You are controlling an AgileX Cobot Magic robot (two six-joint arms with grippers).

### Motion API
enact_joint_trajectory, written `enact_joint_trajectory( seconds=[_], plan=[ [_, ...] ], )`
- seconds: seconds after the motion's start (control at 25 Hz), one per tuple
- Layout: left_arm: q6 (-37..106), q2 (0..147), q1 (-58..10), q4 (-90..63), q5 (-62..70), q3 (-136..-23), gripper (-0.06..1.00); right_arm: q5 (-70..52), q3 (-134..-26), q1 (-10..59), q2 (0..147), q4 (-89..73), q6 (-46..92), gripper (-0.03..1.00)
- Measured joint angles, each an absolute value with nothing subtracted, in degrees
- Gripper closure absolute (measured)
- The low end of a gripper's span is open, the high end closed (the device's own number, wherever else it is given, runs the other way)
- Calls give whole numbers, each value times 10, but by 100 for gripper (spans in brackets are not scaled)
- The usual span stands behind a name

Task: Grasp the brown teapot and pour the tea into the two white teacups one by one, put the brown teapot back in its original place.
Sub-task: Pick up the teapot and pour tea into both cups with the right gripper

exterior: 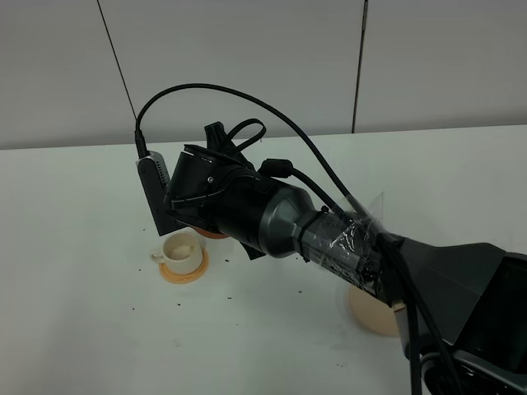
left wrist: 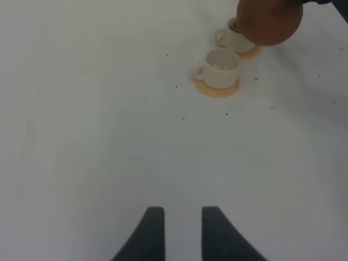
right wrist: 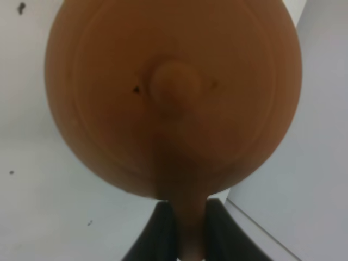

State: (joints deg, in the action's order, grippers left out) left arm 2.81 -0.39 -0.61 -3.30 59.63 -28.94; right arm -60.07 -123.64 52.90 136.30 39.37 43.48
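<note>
The brown teapot fills the right wrist view, its loop handle pinched between the fingers of my right gripper, which is shut on it. In the left wrist view the teapot hangs over the farther white teacup, spout toward it. The nearer teacup stands beside it on an orange coaster. From above, my right arm hides most of the teapot and the farther cup; one teacup shows. No tea is visible. My left gripper is open over bare table.
The pale tan coaster lies bare at the front right, partly under my right arm. The brown teapot peeks from under the gripper. Small dark specks dot the white table around the cups.
</note>
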Motion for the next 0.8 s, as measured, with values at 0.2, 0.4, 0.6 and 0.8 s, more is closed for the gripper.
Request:
enact_joint_trajectory(
  seconds=[0.2,0.4,0.6,0.8],
  plan=[
    [28,-4,-6,-33,596,-289,70,-617,-1236,535,1371,413,437,87],
    [28,-4,-6,-33,596,-289,70,-619,-1236,548,1381,433,437,87],
    [28,-4,-6,-33,596,-289,70,-620,-1236,553,1382,437,437,87],
    [28,-4,-6,-33,596,-289,70,-620,-1236,556,1382,452,437,87]
  ],
)
